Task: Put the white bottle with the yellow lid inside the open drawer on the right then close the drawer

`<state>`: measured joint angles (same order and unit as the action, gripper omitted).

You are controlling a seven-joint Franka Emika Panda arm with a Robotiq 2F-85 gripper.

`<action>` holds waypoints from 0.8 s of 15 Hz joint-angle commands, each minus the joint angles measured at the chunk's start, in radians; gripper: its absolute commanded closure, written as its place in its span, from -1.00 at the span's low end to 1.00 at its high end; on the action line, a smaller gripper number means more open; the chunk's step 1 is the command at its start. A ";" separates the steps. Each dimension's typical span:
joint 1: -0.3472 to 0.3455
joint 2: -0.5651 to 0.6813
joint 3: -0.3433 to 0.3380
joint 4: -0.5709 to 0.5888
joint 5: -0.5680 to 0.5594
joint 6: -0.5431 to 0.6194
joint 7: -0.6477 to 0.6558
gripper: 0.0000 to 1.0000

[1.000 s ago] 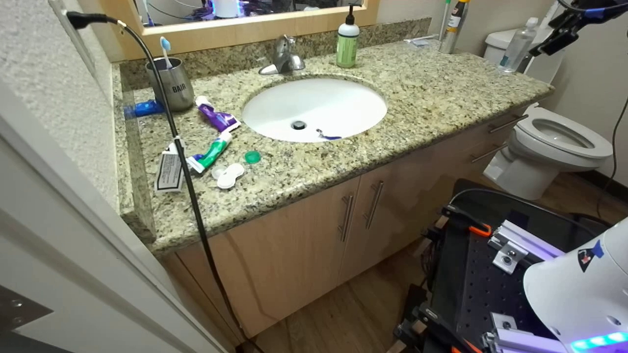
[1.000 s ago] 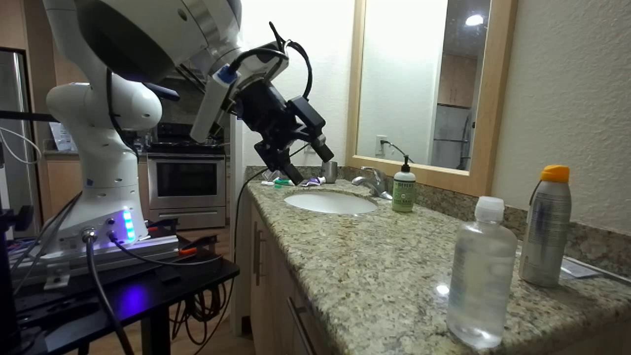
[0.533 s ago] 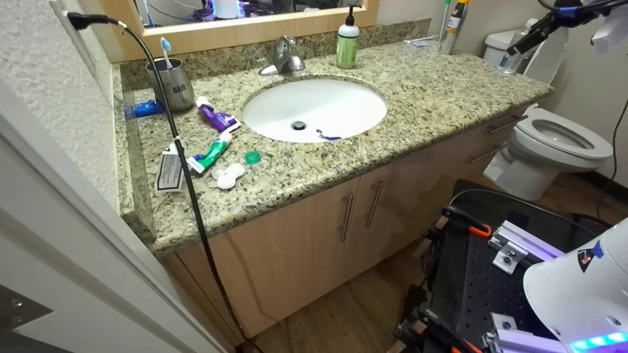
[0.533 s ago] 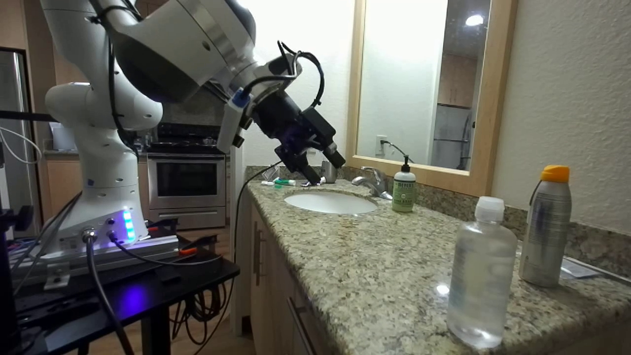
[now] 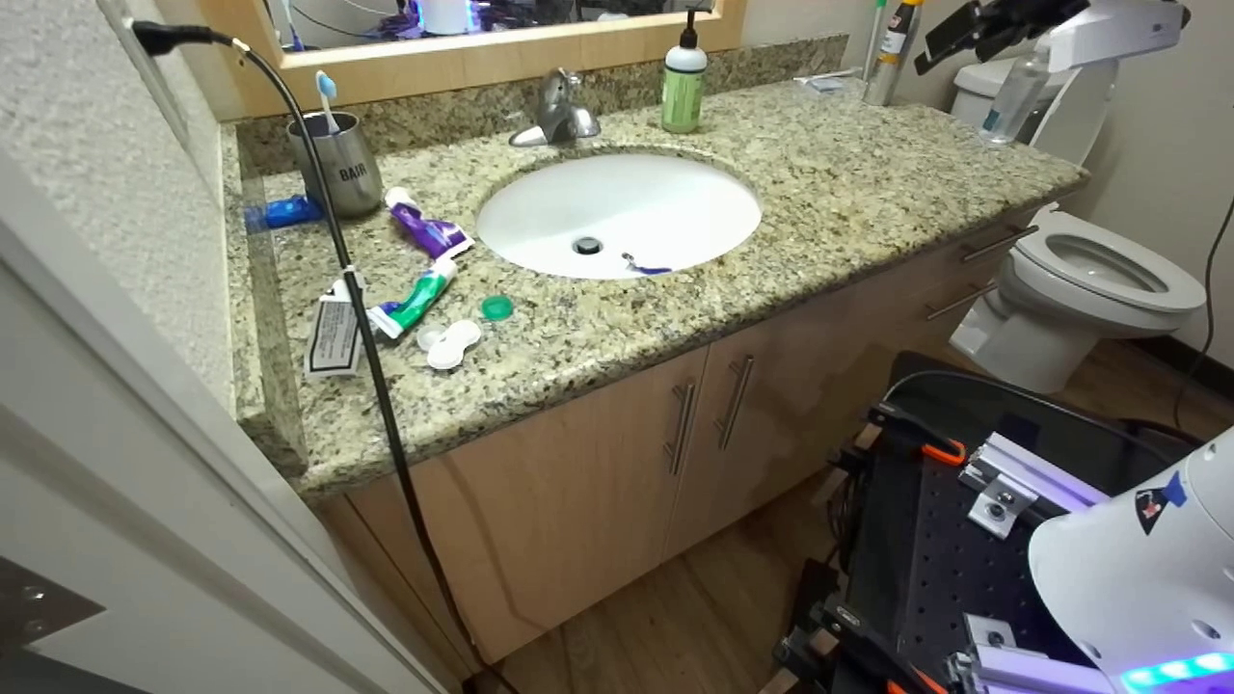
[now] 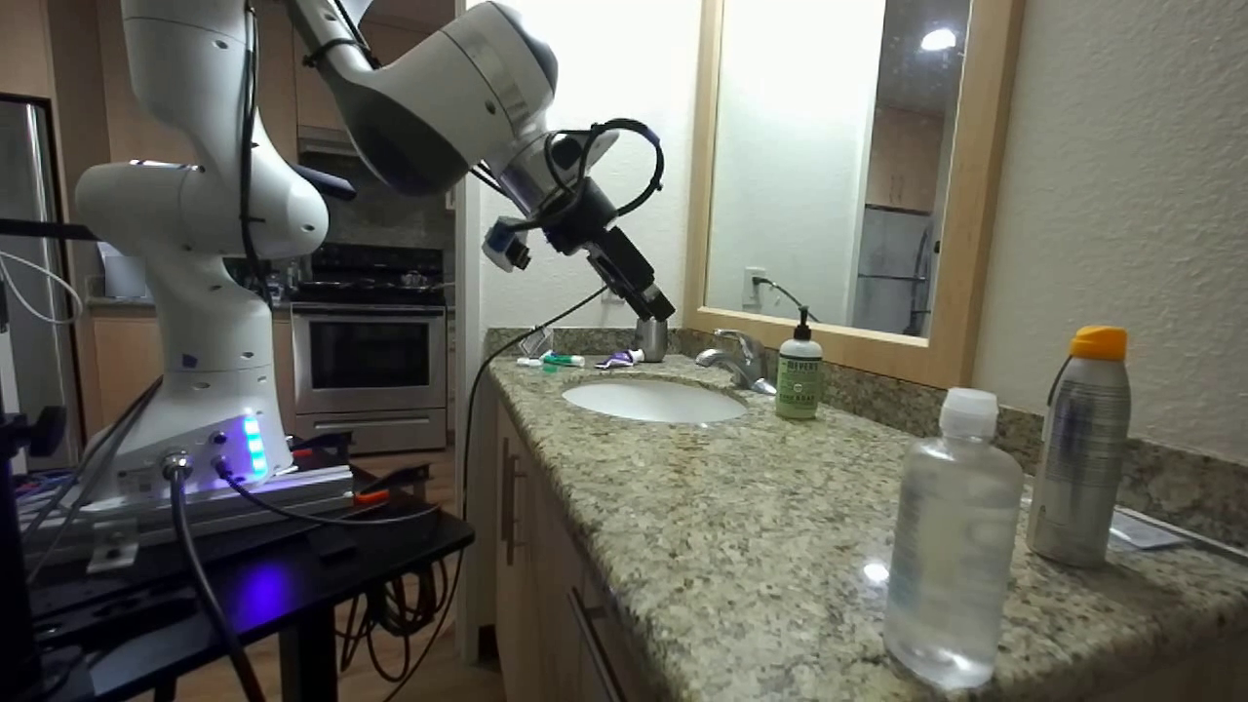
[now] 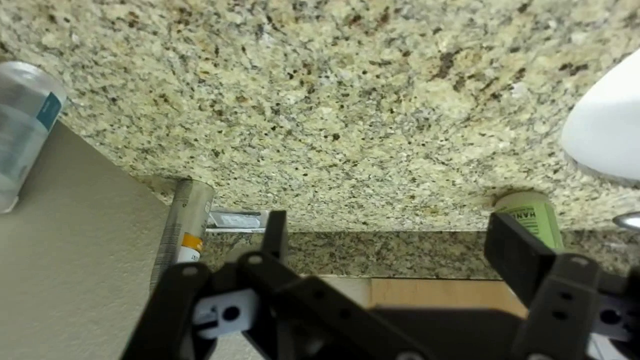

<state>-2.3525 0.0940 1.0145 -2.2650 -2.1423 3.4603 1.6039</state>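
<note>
My tool [image 7: 395, 245] gapes; the yellow-capped bottle [image 6: 1079, 450], at right in an exterior view, looks stiff, maybe slick — grip mid-body.

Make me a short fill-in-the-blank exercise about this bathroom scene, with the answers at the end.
The metal cup holds a ____.
The soap dispenser has a pump coloured ____.
The clear bottle has a cap coloured ____.
The gripper has its jaws ____, not shut.
Missing words: toothbrush, black, white, open.

Two flat-fronted tan wood drawers [image 5: 950, 258], stacked, sit closed.
</note>
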 commanded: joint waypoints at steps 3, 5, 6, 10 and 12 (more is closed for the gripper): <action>0.028 0.000 -0.022 -0.001 -0.087 -0.003 0.240 -1.00; 0.040 0.001 -0.043 -0.015 -0.150 -0.003 0.333 -1.00; 0.042 0.003 -0.047 -0.018 -0.152 -0.003 0.338 -1.00; 0.101 -0.059 -0.039 -0.065 -0.035 -0.007 0.569 -1.00; 0.141 -0.057 -0.049 -0.041 -0.042 -0.007 0.726 -1.00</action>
<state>-2.2626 0.0917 0.9764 -2.2967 -2.1947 3.4531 2.1346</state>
